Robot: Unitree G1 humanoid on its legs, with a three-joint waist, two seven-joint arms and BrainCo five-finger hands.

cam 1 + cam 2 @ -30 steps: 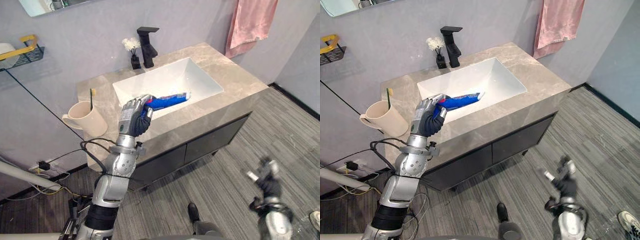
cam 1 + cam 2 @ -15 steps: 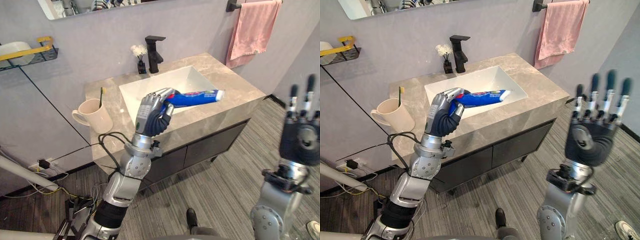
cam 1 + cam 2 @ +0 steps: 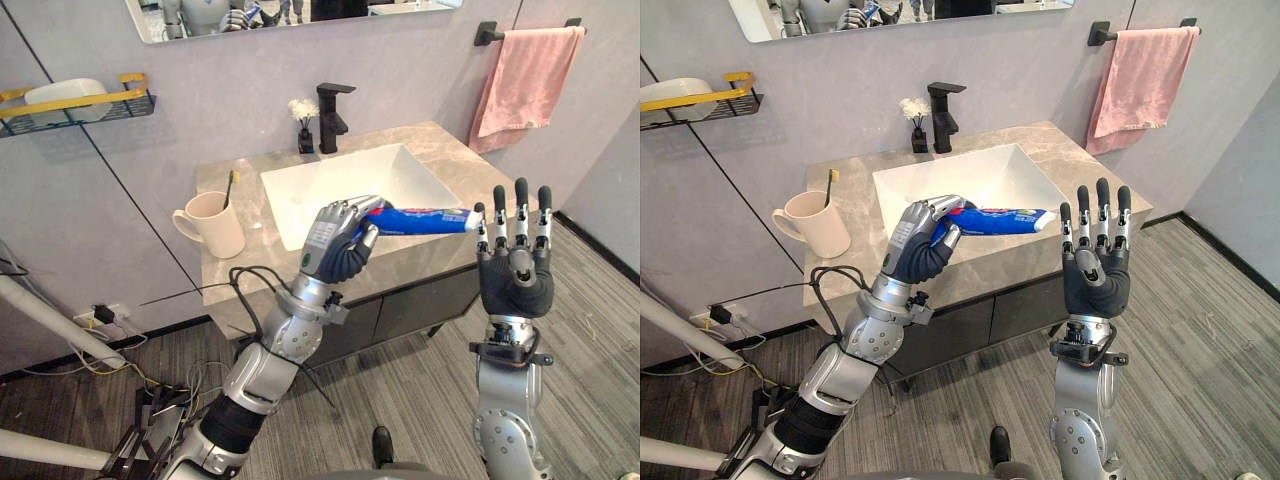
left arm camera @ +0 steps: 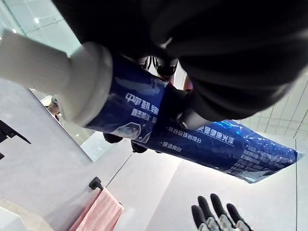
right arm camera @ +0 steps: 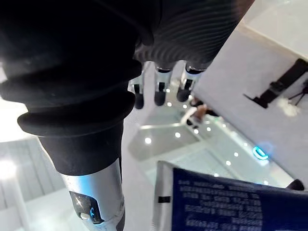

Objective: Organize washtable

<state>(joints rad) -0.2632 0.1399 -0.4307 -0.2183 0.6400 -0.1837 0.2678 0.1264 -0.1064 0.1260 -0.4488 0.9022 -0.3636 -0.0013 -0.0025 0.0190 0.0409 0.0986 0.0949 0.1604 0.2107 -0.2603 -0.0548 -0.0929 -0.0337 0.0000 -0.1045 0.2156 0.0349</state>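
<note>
My left hand (image 3: 335,245) is shut on a blue toothpaste tube (image 3: 420,219) and holds it level in the air before the washtable's front edge. Its white cap (image 4: 43,72) sits at the hand, while the flat crimped end (image 5: 216,202) points toward my right hand (image 3: 515,275). That hand is raised, open, its fingers (image 5: 159,91) straight up, palm facing me, just apart from the tube's end. A beige cup (image 3: 215,222) with a toothbrush (image 3: 230,185) stands on the left of the marble countertop (image 3: 440,150).
A white sink basin (image 3: 300,195) is set in the countertop, with a black faucet (image 3: 330,105) and a small vase of white flowers (image 3: 304,125) behind it. A pink towel (image 3: 520,85) hangs on the back wall, to the right. A yellow-railed shelf (image 3: 75,100) is on the left wall.
My left hand has lifted the tube higher and nearer to me. My right hand rose from low at the right to beside the tube's end. The camera has tilted up.
</note>
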